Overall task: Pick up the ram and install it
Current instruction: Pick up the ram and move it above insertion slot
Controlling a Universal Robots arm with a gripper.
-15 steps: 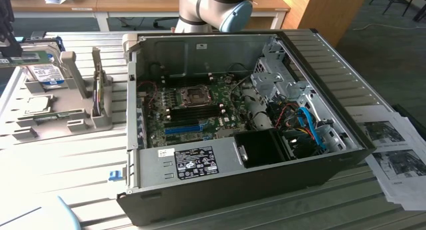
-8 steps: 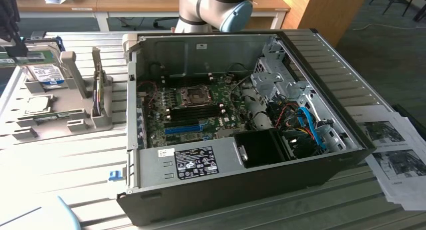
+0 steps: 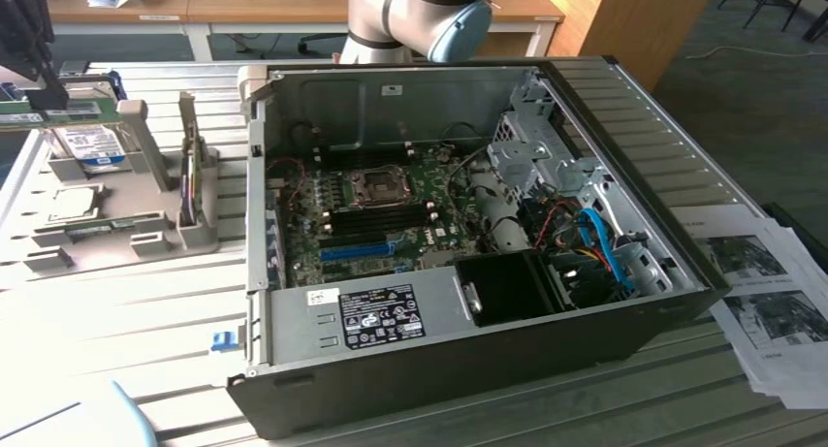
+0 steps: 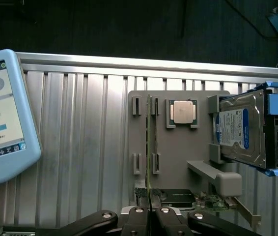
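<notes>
In the wrist view, a blue-rimmed tablet [image 4: 1,118] lies on the ribbed counter [image 4: 80,147]. Beside it is the grey holder [image 4: 178,162]. The gripper [image 4: 150,214] hangs over the holder, with its fingers [image 4: 139,216] together and clamped on the ram [image 4: 149,147]. The ram is a thin green stick seen edge-on, in line with the holder's small clips [image 4: 137,106]. Next is a CPU [image 4: 183,112] in its pocket, then a hard drive [image 4: 239,130] standing on edge in blue brackets.

In the exterior view, the holder sits on the counter at nine o'clock from the open case [image 3: 621,156]. The gripper holds the ram above the holder, at about ten o'clock from the case and well apart from it. Inside the case the motherboard [image 3: 375,209] lies flat. A blue slot [image 3: 356,249] is at its six o'clock and blue cables [image 3: 602,243] are at its three o'clock. The arm's base [image 3: 414,20] stands at twelve o'clock from the case. Papers [image 3: 763,302] lie at four o'clock.
</notes>
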